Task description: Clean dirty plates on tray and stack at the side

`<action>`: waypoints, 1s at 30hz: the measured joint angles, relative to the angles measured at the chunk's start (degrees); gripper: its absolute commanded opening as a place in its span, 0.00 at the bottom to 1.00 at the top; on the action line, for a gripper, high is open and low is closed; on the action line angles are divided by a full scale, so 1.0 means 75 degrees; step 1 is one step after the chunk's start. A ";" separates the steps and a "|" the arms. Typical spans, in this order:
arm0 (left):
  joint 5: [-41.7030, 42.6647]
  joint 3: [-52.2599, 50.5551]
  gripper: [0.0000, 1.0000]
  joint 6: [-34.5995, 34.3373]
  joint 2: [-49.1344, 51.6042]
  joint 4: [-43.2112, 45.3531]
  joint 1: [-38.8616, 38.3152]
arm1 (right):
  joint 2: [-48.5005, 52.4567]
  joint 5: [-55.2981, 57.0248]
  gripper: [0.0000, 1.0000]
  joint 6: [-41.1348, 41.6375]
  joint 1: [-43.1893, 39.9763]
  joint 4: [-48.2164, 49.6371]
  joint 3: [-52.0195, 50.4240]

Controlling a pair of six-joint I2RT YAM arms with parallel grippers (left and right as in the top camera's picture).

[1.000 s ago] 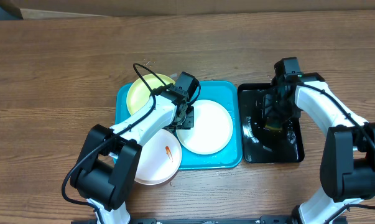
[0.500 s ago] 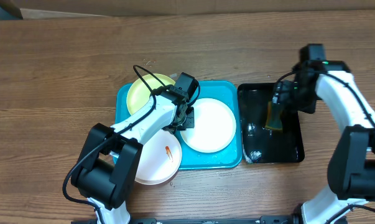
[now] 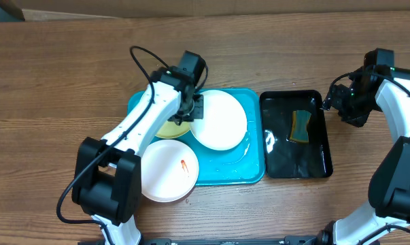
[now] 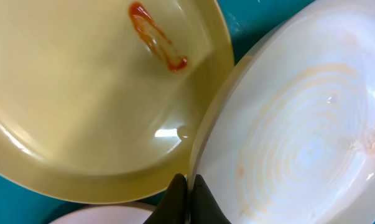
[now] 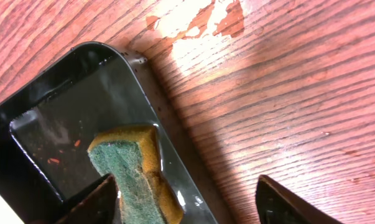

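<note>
Overhead: round glossy white plate (image 3: pixel 218 121), rectangular turquoise tray (image 3: pixel 225 171)

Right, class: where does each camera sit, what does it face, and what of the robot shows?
Overhead: above the table, facing down; left gripper, right gripper, blue tray, black tray.
Left wrist: on left arm, facing down; left gripper pinching white plate, plus yellow-green plate.
Right wrist: on right arm, facing down; open right gripper, sponge, black tray.
Shared: overhead and right wrist show sponge.

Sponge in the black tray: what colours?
Yellow sponge with a green top, clearest in the right wrist view.
</note>
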 measured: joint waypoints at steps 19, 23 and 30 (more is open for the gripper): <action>-0.1486 0.2215 0.04 0.0405 0.0003 -0.0003 -0.1970 | 0.0000 0.0020 1.00 -0.0015 -0.0201 0.0542 0.0000; -0.3042 0.2215 0.04 0.0434 0.0003 0.0143 -0.3013 | 0.0000 0.0017 1.00 -0.0015 -0.0198 0.0548 0.0000; -0.6677 0.2215 0.04 0.0481 0.0003 0.0513 -0.4989 | 0.0000 0.0020 1.00 -0.0017 -0.0198 0.0542 0.0000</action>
